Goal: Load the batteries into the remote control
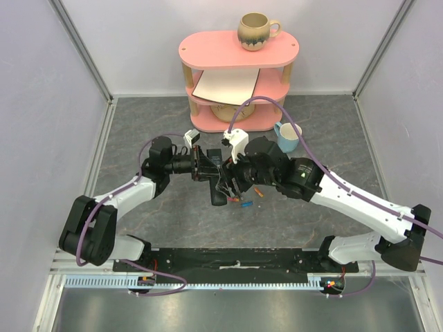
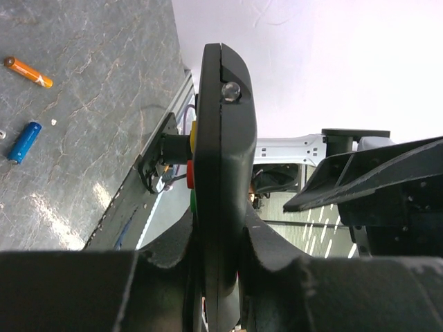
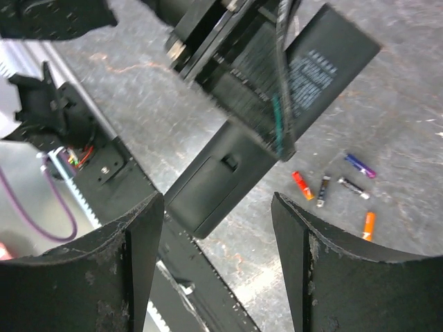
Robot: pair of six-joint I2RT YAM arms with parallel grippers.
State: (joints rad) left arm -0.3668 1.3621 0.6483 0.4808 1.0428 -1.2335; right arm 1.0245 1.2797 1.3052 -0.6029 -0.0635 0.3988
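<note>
The left gripper is clamped on the remote control, holding it above the table. The right gripper stands wide apart near the remote's back cover, seemingly not touching it. Loose batteries lie on the table below.

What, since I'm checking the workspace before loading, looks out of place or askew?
The batteries lie scattered at odd angles on the table. On the pink shelf, a cream board sits skewed.
</note>
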